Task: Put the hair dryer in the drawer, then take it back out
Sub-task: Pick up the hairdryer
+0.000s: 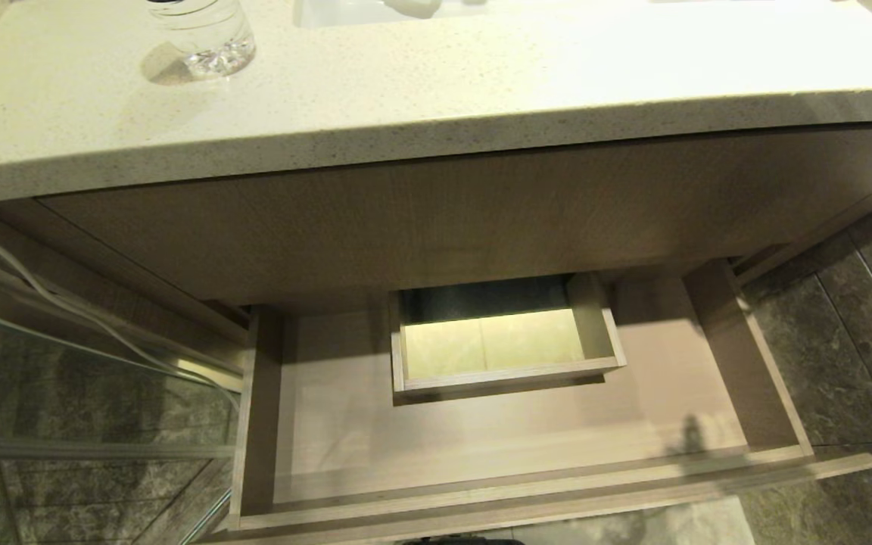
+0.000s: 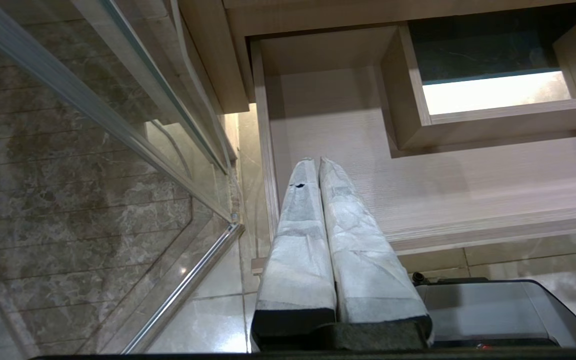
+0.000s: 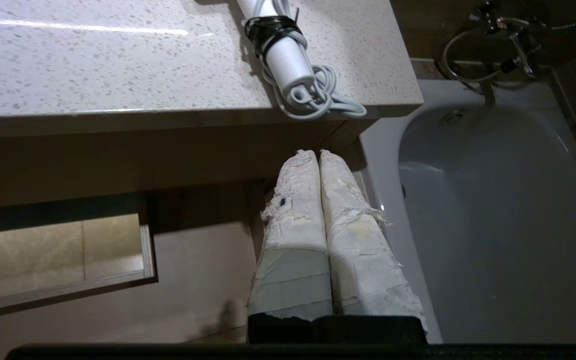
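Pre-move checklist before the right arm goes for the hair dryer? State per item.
1. drawer pulled out: ok.
2. Drawer floor free to take the dryer: ok, nothing lies on the visible floor around the boxed cut-out.
3. hair dryer located: ok, it lies on the countertop near the edge, cord bundled by a black tie.
4. right gripper ready to grasp: not ok, fingers shut, empty, below the counter edge.
5. left gripper out of the way: cannot tell; shut, over the drawer's left end.
6. Cord clear of the counter edge: not ok, a loop overhangs it.
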